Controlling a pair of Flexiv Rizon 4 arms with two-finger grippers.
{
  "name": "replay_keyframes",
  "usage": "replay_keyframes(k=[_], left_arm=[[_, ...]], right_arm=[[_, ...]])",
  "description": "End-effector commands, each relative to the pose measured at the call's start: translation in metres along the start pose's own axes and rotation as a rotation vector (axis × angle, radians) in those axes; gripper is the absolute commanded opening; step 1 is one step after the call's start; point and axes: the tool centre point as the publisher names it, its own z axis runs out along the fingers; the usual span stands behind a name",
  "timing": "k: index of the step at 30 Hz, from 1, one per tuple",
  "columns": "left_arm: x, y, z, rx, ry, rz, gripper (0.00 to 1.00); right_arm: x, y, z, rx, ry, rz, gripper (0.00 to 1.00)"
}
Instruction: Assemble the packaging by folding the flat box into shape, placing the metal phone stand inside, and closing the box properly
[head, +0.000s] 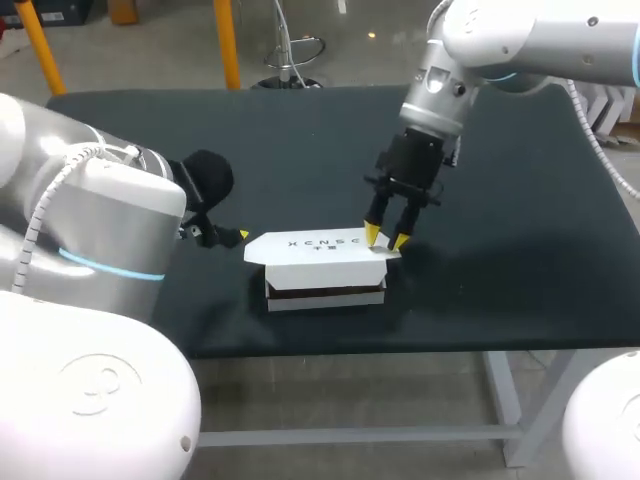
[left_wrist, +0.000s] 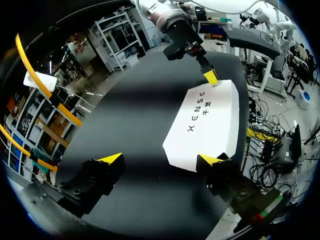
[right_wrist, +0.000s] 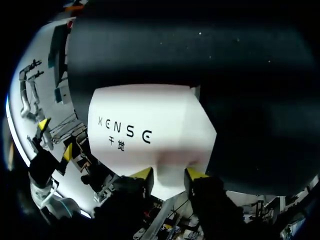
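The white box (head: 325, 268) stands in the middle of the dark table with its lid (head: 318, 247) lying over it. My right gripper (head: 386, 239) comes down on the lid's right end. In the right wrist view the lid's narrow end flap (right_wrist: 170, 176) fills the gap between the yellow fingertips (right_wrist: 142, 173), and the right gripper (right_wrist: 169, 174) is part open around it. My left gripper (left_wrist: 161, 160) stands open and high above the table, to the left of the box (left_wrist: 205, 122), its fingertips well away from the lid. The phone stand is not visible.
The dark tabletop (head: 500, 200) spreads out on all sides of the box. Its front edge (head: 400, 350) runs close below the box. My right arm's gripper (left_wrist: 210, 76) shows at the far end of the lid in the left wrist view.
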Motion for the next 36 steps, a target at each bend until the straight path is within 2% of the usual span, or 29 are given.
replay_keyframes(k=[1, 3, 5, 7, 9, 10, 11, 23, 24, 26, 27, 30, 35, 36], left_arm=[[-0.006, -0.008, -0.003, -0.163, 0.331, -0.301, 1.00], [-0.004, -0.011, -0.003, -0.175, 0.365, -0.369, 1.00], [0.001, -0.016, -0.002, -0.224, 0.381, -0.445, 1.00], [0.004, -0.022, 0.000, -0.286, 0.431, -0.549, 1.00], [0.002, -0.029, 0.000, -0.400, 0.567, -0.681, 1.00], [0.001, -0.032, 0.002, -0.447, 0.579, -0.767, 1.00], [0.002, -0.033, 0.003, -0.464, 0.559, -0.798, 1.00], [0.002, -0.033, 0.003, -0.464, 0.559, -0.798, 1.00], [-0.002, -0.037, 0.008, -0.490, 0.605, -0.858, 1.00], [-0.006, -0.039, 0.020, -0.555, 0.662, -0.918, 1.00], [-0.007, -0.041, 0.026, -0.572, 0.660, -0.980, 1.00], [-0.007, -0.039, 0.038, -0.652, 0.706, -1.062, 1.00], [-0.004, -0.038, 0.039, -0.774, 0.745, -1.170, 1.00], [-0.004, -0.039, 0.038, -0.797, 0.726, -1.209, 1.00]], right_arm=[[-0.001, 0.001, 0.001, -0.001, 0.005, 0.001, 0.44], [-0.002, 0.001, 0.002, -0.001, 0.007, 0.003, 0.44], [-0.003, 0.001, 0.002, -0.001, 0.009, 0.005, 0.44], [-0.004, 0.001, 0.002, 0.000, 0.009, 0.007, 0.44], [-0.005, 0.001, 0.002, 0.000, 0.010, 0.008, 0.44], [-0.005, 0.001, 0.002, 0.000, 0.011, 0.008, 0.44], [-0.005, 0.002, 0.002, 0.000, 0.014, 0.008, 0.44], [-0.005, 0.003, 0.002, -0.006, 0.025, 0.006, 0.44], [-0.005, 0.003, 0.002, -0.007, 0.027, 0.006, 0.44], [-0.005, 0.003, 0.002, -0.008, 0.027, 0.006, 0.44], [-0.005, 0.003, 0.002, -0.007, 0.027, 0.007, 0.44], [-0.006, 0.004, 0.003, -0.006, 0.025, 0.011, 0.44], [-0.007, 0.005, 0.003, -0.004, 0.024, 0.016, 0.44], [-0.007, 0.006, 0.003, -0.004, 0.025, 0.016, 0.44]])
